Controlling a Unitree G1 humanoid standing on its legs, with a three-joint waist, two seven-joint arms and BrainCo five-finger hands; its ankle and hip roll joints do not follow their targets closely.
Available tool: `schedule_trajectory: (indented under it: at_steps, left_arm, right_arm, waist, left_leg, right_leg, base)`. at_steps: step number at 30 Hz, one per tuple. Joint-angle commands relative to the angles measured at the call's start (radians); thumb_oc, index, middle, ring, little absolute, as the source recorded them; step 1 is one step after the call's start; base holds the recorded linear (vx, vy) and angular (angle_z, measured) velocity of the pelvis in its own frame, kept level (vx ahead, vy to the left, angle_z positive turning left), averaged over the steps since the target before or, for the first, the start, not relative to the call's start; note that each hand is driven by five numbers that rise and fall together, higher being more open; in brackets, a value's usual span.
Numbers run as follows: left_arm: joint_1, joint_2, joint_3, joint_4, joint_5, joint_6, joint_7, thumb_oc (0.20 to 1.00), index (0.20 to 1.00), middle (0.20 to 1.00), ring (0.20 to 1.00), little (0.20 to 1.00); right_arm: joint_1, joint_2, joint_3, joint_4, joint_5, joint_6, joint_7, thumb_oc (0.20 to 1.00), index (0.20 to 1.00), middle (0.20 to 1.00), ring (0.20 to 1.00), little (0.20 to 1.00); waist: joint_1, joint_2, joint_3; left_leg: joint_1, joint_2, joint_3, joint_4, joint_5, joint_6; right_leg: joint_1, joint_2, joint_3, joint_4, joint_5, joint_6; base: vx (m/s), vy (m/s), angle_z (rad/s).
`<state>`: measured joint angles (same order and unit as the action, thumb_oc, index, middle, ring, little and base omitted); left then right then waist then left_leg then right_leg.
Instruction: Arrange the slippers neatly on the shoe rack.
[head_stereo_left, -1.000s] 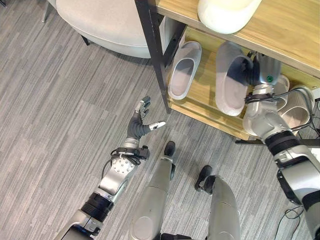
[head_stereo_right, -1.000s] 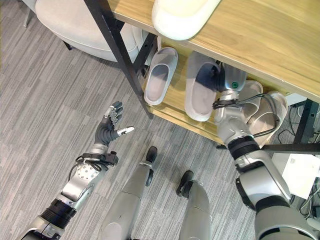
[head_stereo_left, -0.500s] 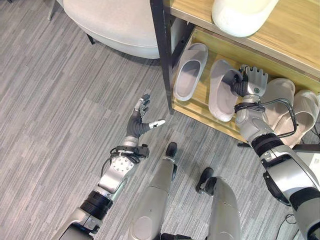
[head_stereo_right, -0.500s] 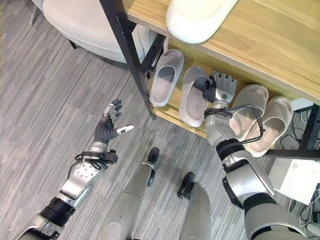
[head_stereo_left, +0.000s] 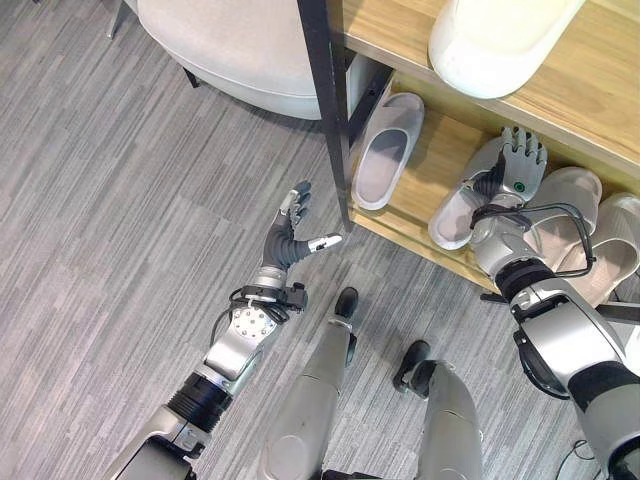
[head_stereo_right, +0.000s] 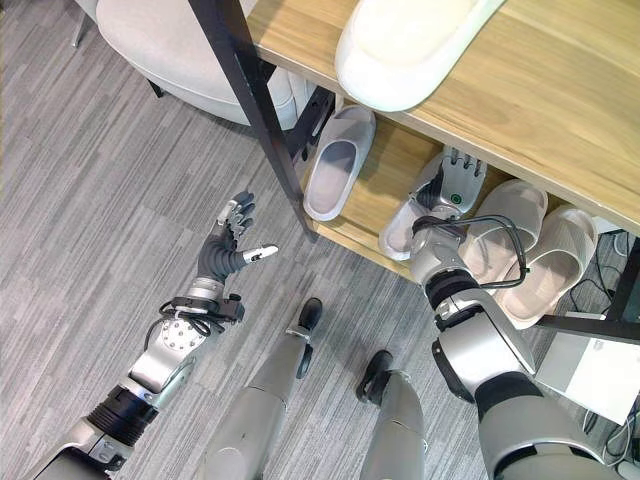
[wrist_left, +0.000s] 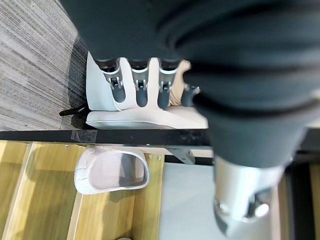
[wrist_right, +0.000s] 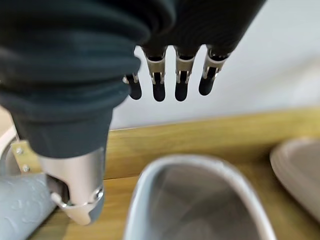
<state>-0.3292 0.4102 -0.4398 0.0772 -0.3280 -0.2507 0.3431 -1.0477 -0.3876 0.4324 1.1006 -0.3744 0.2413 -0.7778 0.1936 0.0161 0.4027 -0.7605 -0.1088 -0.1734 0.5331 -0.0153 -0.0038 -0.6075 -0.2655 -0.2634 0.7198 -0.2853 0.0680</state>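
A second ago the right robot hand (head_stereo_left: 517, 165) was curled round the pale grey rubber slipper (head_stereo_left: 462, 203) and held it up sole-down inside the wooden shoe rack with the black metal frame (head_stereo_left: 330, 110). That slipper now lies sole-down on the lower shelf (head_stereo_left: 425, 180), slanted, its heel at the front edge, and the right robot hand has let go: its fingers (wrist_right: 182, 80) are straight and spread above the slipper's toe end, holding nothing.

The left robot hand (head_stereo_left: 288, 235) has stayed out over the grey striped floor (head_stereo_left: 120, 230), fingers relaxed and empty, just beside the rack's front post.

On the lower shelf a matching pale grey slipper (head_stereo_left: 385, 150) lies to the left of the released one, near it but apart. To the right two beige slippers (head_stereo_left: 585, 230) lie side by side. A cream slipper (head_stereo_left: 495, 45) rests on the upper shelf (head_stereo_left: 590, 95), jutting over its front edge.

A light grey upholstered seat (head_stereo_left: 235, 45) stands left of the rack.
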Motion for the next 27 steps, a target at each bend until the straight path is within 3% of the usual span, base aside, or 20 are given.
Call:
schedule_trajectory:
  at_steps: [1, 2, 8, 9, 11, 13, 15, 20, 21, 27]
  left_arm:
    - [-0.01, -0.024, -0.026, -0.06, 0.005, -0.056, 0.014, 1.0, 1.0, 1.0, 1.0, 1.0]
    - [0.0, -0.022, -0.027, -0.054, 0.002, -0.052, 0.015, 1.0, 1.0, 1.0, 1.0, 1.0]
    - [0.031, -0.005, -0.025, -0.039, -0.011, -0.041, 0.001, 1.0, 1.0, 1.0, 1.0, 1.0]
    - [0.062, 0.001, -0.013, -0.031, -0.022, -0.034, -0.019, 1.0, 1.0, 1.0, 1.0, 1.0]
    - [0.084, 0.006, -0.006, -0.026, -0.036, -0.028, -0.038, 1.0, 1.0, 1.0, 1.0, 1.0]
    - [0.091, 0.009, -0.002, -0.019, -0.044, -0.018, -0.061, 1.0, 1.0, 1.0, 1.0, 1.0]
    - [0.083, 0.008, -0.003, -0.019, -0.054, -0.018, -0.076, 1.0, 1.0, 1.0, 1.0, 1.0]
    - [0.064, 0.005, -0.026, -0.016, -0.047, -0.016, -0.069, 1.0, 1.0, 1.0, 1.0, 1.0]
    - [0.036, 0.011, -0.052, -0.019, -0.04, -0.016, -0.065, 1.0, 1.0, 1.0, 1.0, 1.0]
    - [0.017, 0.016, -0.057, -0.022, -0.045, -0.023, -0.074, 1.0, 1.0, 1.0, 1.0, 1.0]
  right_arm:
    - [0.002, -0.013, -0.071, 0.016, 0.186, -0.092, -0.072, 1.0, 1.0, 1.0, 1.0, 1.0]
    - [0.038, 0.035, -0.133, 0.01, 0.313, -0.144, -0.078, 1.0, 1.0, 1.0, 1.0, 1.0]
    - [0.077, 0.115, -0.241, 0.025, 0.616, -0.259, -0.039, 1.0, 1.0, 1.0, 1.0, 1.0]
    - [0.108, 0.143, -0.269, 0.014, 0.756, -0.32, 0.019, 1.0, 1.0, 1.0, 1.0, 1.0]
    - [0.121, 0.166, -0.286, 0.003, 0.875, -0.366, 0.075, 1.0, 1.0, 1.0, 1.0, 1.0]
    - [0.134, 0.215, -0.321, -0.044, 1.111, -0.469, 0.168, 1.0, 1.0, 1.0, 1.0, 1.0]
    - [0.119, 0.231, -0.332, -0.076, 1.241, -0.521, 0.227, 1.0, 1.0, 1.0, 1.0, 1.0]
    - [0.06, 0.229, -0.304, -0.152, 1.316, -0.583, 0.264, 1.0, 1.0, 1.0, 1.0, 1.0]
    - [-0.019, 0.197, -0.303, -0.132, 1.325, -0.594, 0.251, 1.0, 1.0, 1.0, 1.0, 1.0]
    - [-0.032, 0.141, -0.257, -0.099, 1.253, -0.539, 0.277, 1.0, 1.0, 1.0, 1.0, 1.0]
  waist:
    - [0.009, 0.04, 0.008]
    - [0.005, 0.046, 0.011]
    - [0.004, 0.046, 0.015]
    - [0.007, 0.046, 0.018]
    - [0.013, 0.045, 0.017]
    - [0.026, 0.049, 0.021]
    - [0.041, 0.058, 0.031]
    - [0.059, 0.067, 0.05]
    - [0.073, 0.072, 0.053]
    - [0.079, 0.064, 0.05]
  left_leg:
    - [0.073, 0.023, -0.006, -0.005, -0.166, -0.019]
    - [0.078, 0.022, -0.005, -0.009, -0.166, -0.016]
    - [0.079, 0.022, 0.0, -0.024, -0.162, -0.013]
    - [0.073, 0.021, 0.002, -0.023, -0.164, -0.013]
    - [0.069, 0.023, 0.004, -0.025, -0.164, -0.013]
    - [0.065, 0.023, 0.006, -0.038, -0.159, -0.016]
    - [0.06, 0.022, 0.004, -0.041, -0.154, -0.02]
    - [0.043, 0.018, 0.0, -0.036, -0.152, -0.019]
    - [0.038, 0.015, -0.006, -0.034, -0.15, -0.018]
    - [0.045, 0.013, -0.012, -0.038, -0.15, -0.022]
  right_leg:
    - [0.078, 0.041, 0.053, -0.027, -0.1, -0.006]
    - [0.085, 0.043, 0.055, -0.033, -0.097, -0.007]
    - [0.081, 0.044, 0.056, -0.044, -0.09, -0.008]
    - [0.071, 0.043, 0.057, -0.039, -0.091, -0.009]
    - [0.064, 0.043, 0.057, -0.038, -0.09, -0.009]
    - [0.056, 0.043, 0.053, -0.04, -0.089, -0.006]
    - [0.054, 0.036, 0.044, -0.039, -0.089, -0.001]
    - [0.032, 0.03, 0.039, -0.017, -0.091, 0.001]
    - [0.031, 0.026, 0.033, -0.013, -0.094, 0.001]
    - [0.046, 0.022, 0.022, -0.02, -0.091, 0.003]
  base:
    - [-0.01, 0.045, -0.13]
    - [0.0, 0.014, -0.16]
    - [0.0, 0.002, -0.03]
    - [0.0, 0.0, 0.0]
    - [0.01, -0.047, -0.01]
    - [0.01, -0.051, -0.02]
    - [-0.01, -0.043, 0.01]
    - [-0.01, -0.023, 0.14]
    - [0.02, -0.032, -0.01]
    - [0.02, -0.018, 0.09]
